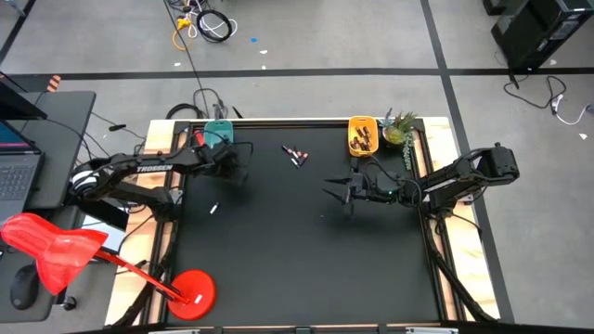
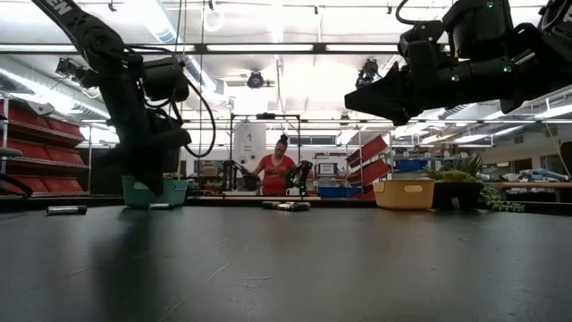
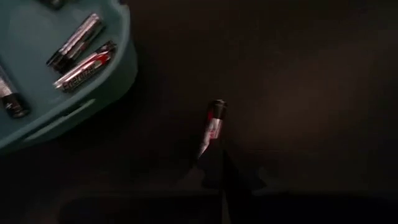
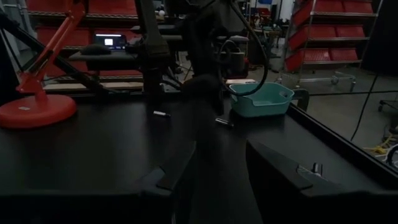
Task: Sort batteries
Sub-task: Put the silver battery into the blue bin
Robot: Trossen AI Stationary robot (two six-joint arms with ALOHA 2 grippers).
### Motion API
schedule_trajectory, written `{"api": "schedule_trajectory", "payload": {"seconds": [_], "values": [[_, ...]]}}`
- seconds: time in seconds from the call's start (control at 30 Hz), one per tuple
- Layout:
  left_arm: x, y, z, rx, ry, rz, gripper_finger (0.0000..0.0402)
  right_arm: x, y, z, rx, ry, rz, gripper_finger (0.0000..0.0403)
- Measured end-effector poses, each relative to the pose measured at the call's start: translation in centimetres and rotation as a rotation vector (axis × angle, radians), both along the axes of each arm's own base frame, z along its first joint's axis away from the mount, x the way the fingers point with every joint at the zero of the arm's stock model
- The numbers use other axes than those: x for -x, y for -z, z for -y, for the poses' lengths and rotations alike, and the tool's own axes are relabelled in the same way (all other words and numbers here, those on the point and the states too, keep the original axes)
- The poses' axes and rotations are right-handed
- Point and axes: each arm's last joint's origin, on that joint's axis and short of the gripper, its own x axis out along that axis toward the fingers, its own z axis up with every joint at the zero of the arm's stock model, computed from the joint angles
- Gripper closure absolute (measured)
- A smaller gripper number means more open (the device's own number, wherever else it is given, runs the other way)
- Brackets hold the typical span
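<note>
The left gripper holds nothing yet and is close to a battery, a dark one with a red band, which lies on the tabletop just beyond the fingertips in the left wrist view. The gripper hangs low over the black tabletop near the far left corner, just beside the teal tray. That tray already holds several batteries of the same dark-and-red kind. Judging from this, the step in hand is reaching down to pick up the battery beside the teal tray. The next move calls for lowering onto the battery, then closing the fingers on it.

The right gripper hovers above the table right of centre, its fingers spread and holding nothing. It is well apart from the left arm and looks to be waiting.

Still to sort: a small cluster of batteries lies near the middle of the far edge, and one pale battery lies alone toward the left edge. The yellow tray sits at the far right corner with some batteries in it, beside a small plant. A red desk lamp stands off the near left corner.
</note>
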Motion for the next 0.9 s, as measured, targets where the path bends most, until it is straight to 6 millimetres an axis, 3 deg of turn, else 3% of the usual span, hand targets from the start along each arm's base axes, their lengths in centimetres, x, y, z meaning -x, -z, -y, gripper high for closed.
{"api": "schedule_trajectory", "payload": {"seconds": [0.27,0.57,0.9], "values": [[-1.2,-0.2,1.6,-0.035,0.154,0.006,0.0324,0.0,0.0,0.0,0.000,0.000,0.001,0.0254],[-1.1,-0.3,1.5,-0.097,0.128,-0.032,0.0215,0.0,-0.1,-0.1,0.000,-0.003,0.009,0.0254],[-0.3,1.1,1.0,-0.122,0.057,-0.063,0.0199,0.0,-0.1,-0.1,0.000,-0.003,0.010,0.0254]]}}
